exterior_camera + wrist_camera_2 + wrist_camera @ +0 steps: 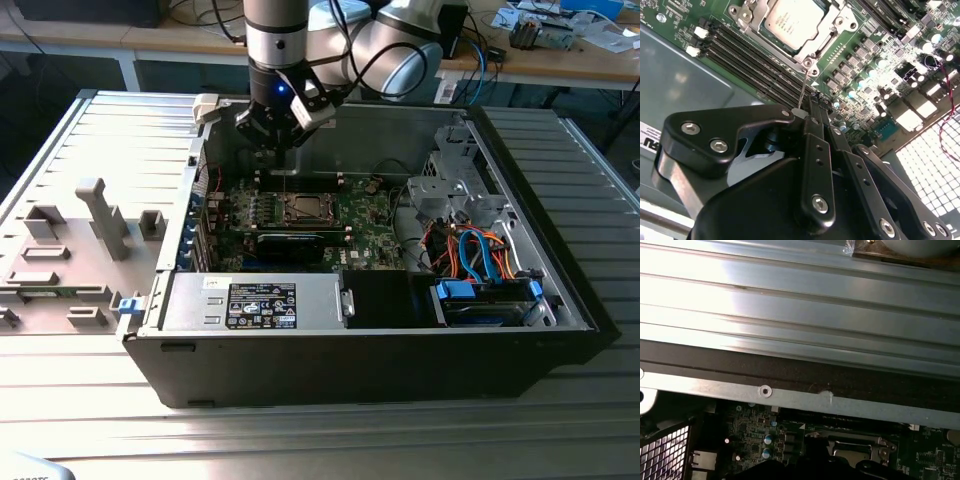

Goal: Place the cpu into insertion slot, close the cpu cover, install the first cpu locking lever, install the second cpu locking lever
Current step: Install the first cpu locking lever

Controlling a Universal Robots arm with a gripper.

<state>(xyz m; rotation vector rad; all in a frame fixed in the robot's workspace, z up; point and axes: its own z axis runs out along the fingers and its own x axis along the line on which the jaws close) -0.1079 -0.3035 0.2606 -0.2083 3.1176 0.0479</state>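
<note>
Arm (275,40) points straight down, gripper (812,107) fingers (816,150) pressed together, holding nothing.

A ribbed grey metal table (560,440) fills the exterior view. Beyond its far edge stands a long wooden workbench (560,68) with white legs, strewn with tangled cables (215,20).

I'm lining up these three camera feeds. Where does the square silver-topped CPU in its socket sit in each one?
Exterior view: the square silver-topped CPU sits mid-board inside the open case, below the black end effector.
Second wrist view: CPU near the upper edge, framed by the silver metal cover.
First wrist view: I cannot make out the chip; cover metalwork shows low down.
Shared landmark: the green motherboard.
</note>
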